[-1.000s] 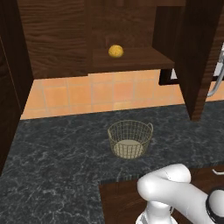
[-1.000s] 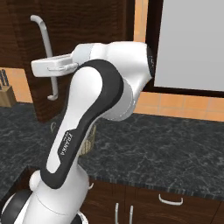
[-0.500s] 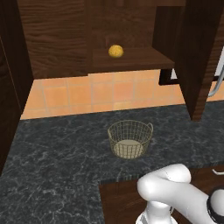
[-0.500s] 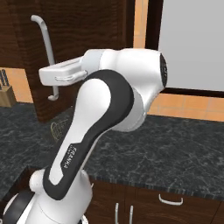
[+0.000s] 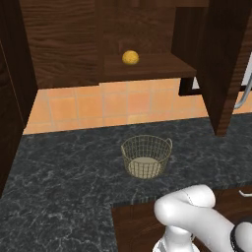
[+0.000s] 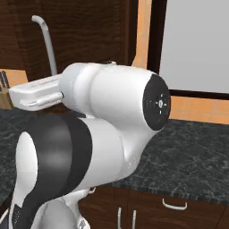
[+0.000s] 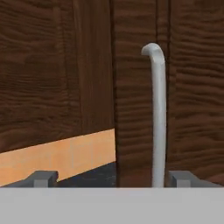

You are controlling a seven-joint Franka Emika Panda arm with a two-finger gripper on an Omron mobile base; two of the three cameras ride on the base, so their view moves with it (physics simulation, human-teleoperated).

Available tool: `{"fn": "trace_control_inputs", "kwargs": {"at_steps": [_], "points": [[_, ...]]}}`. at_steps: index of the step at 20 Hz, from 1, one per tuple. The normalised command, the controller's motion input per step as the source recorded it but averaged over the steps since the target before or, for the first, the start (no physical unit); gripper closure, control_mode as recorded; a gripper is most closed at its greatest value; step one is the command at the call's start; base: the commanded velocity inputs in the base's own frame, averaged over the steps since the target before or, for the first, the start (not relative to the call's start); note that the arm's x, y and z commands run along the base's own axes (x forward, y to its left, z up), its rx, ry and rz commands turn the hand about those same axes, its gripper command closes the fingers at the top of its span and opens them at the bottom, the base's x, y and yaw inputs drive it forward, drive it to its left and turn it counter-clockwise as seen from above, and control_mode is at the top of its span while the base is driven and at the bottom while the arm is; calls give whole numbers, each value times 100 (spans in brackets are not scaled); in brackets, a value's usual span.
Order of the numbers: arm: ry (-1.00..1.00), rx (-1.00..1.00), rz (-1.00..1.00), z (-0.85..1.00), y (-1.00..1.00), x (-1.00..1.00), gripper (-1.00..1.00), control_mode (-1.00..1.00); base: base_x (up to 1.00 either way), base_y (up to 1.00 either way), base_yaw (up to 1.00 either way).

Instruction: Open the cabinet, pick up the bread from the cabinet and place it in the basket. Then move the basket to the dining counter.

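Cabinet [image 5: 147, 44] door [image 5: 224, 64] is swung open, standing edge-on at about 2 o'clock in the left base view. Bread [image 5: 130, 57] sits on the cabinet's shelf [image 5: 152, 69], near 12 o'clock, alone, untouched. Basket [image 5: 146, 156] stands upright on the black-grey marbled table [image 5: 64, 177], around frame centre, below the bread and well apart from it; nothing visible inside but its pale base. Orange tiled wall [image 5: 113, 106] runs between shelf and table.

Hand view: gripper [image 7: 113, 178] spread wide, two finger tips [image 7: 41, 178] at 7 and 5 o'clock, the handle's lower end between them. The silver bar handle [image 7: 158, 118] runs upright at about 3 o'clock, curving over at the top, its lower end just beside the 5 o'clock finger tip; contact can't be judged. Door edge of dark wood sits behind it.

Right base view: the white arm [image 6: 103, 134] takes up most of the frame; the handle [image 6: 47, 44] shows at 11 o'clock against the door. A knife block [image 6: 5, 91] at 9 o'clock. Low drawers [image 6: 174, 208] with small silver handles at 5 o'clock, under the table edge.
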Motion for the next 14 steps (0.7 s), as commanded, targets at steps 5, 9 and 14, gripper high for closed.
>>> {"fn": "trace_control_inputs", "kwargs": {"at_steps": [5,9,14], "points": [[0,-29,-47,0,39,-51,-100,-100,0,0,0],[4,-33,-36,0,72,-6,-100,-100,0,0,0],[0,-32,-39,0,66,-7,-100,-100,0,0,0]]}}
